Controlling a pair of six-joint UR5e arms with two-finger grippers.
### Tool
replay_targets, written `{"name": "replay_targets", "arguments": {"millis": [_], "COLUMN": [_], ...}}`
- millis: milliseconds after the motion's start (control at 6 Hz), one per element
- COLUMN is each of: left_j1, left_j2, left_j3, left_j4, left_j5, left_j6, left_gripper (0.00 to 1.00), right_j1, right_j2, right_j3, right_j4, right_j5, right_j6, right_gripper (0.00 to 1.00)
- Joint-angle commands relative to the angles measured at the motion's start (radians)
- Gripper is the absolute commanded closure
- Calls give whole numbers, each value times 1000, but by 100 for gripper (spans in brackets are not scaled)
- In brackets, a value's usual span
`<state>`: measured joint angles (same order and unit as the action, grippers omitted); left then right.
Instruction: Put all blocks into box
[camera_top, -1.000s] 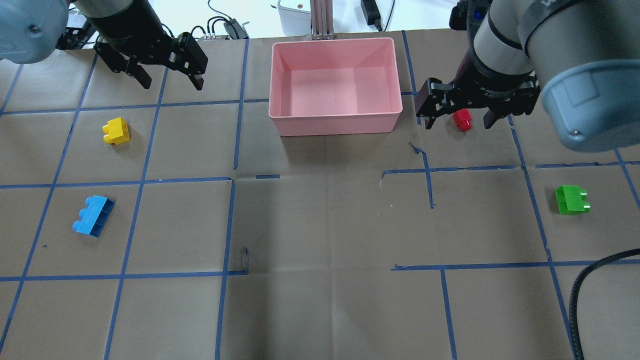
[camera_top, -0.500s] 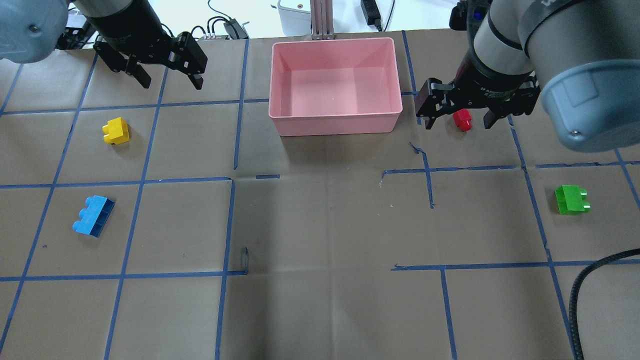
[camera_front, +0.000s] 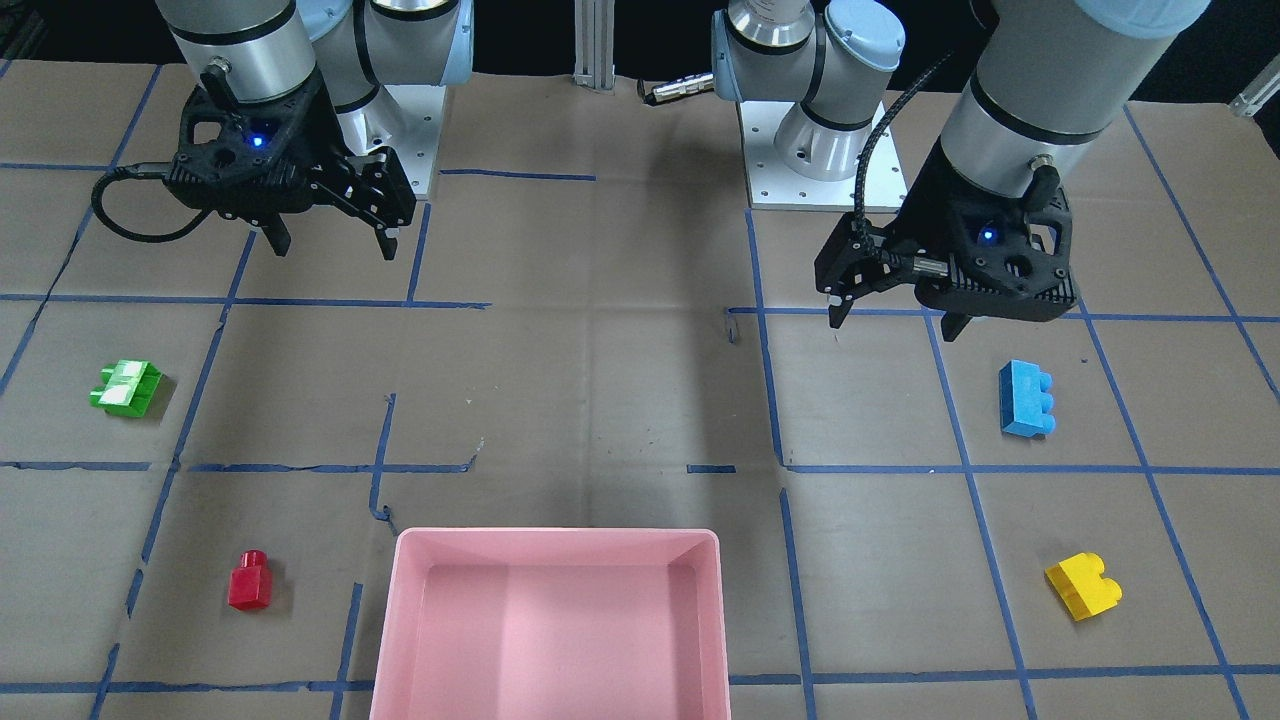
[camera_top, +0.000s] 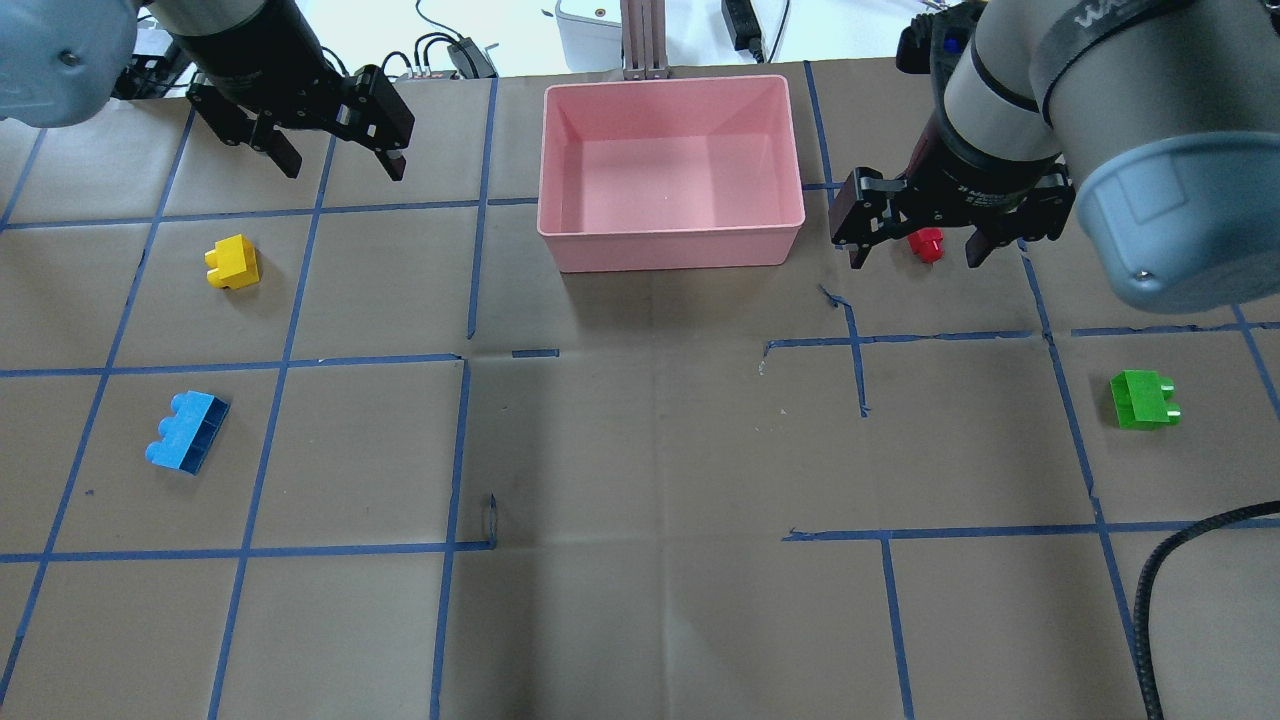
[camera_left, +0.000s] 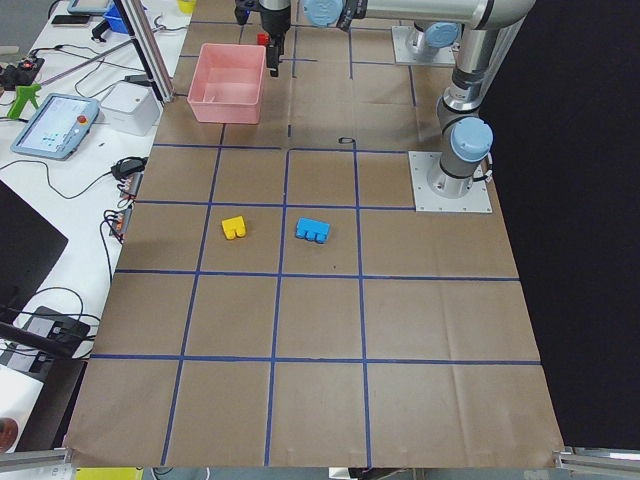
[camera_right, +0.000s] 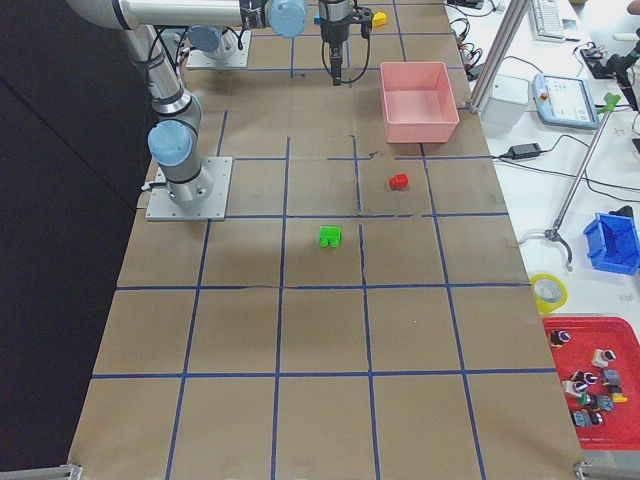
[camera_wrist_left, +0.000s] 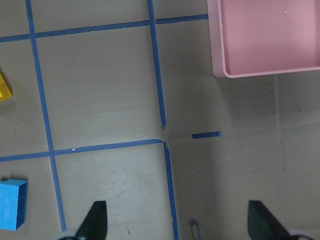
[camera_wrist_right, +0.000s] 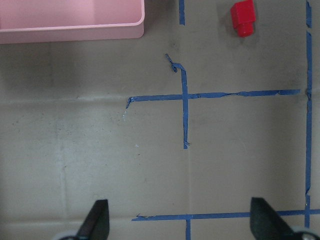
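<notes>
Right arm, red brick. We are reading the geometry from the front-facing and right wrist views, since the overhead view is misleading here. It is making the right pincer (camera_front: 334, 248) look as if it were straddling the red brick (camera_front: 248, 580).

- The front-facing view is showing the right pincer raised off the bench (camera_front: 600, 400) and set back toward the robot base, well apart from the brick.
- In the right wrist view the brick is sitting at the far top edge, ahead of the fingertips and toward the right-hand finger. We are judging that the reach has to go forward, away from the base, before it goes down.
- The brick appears to be lying on its side with the stud pointing back toward the robot, so its long axis is running fore-aft. The fingers are spread across that line and should be closing on the flat flanks.
- Right pincer: jaws wide apart, gripping nothing.
- Left pincer (camera_front: 892, 325): also spread wide and carrying nothing, hovering high, with the blue brick (camera_front: 1025, 400) nearest it.

The pink box (camera_front: 556, 548) is holding no brick. The red brick is resting near its wall on the robot's right side, and the right arm is clearly the nearer one.
</notes>
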<state>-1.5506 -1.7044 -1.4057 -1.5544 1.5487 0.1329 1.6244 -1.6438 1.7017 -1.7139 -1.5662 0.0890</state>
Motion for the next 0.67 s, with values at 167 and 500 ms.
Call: {"name": "replay_targets", "arguments": {"millis": [167, 500], "left_j1": [155, 361], "left_j2": [3, -15], "left_j3": [-2, -21], "left_j4": [-3, -18], "left_j5": [-5, -5], "left_j6": [166, 435], "left_gripper": [1, 1], "right_j1": [-7, -93], "right_j2": [-1, -11], "right_j3": [2, 47], "right_j4": [-10, -30], "right_j5": [-2, -61], "right_j6": [-3, -98], "right_gripper": [0, 0]}}
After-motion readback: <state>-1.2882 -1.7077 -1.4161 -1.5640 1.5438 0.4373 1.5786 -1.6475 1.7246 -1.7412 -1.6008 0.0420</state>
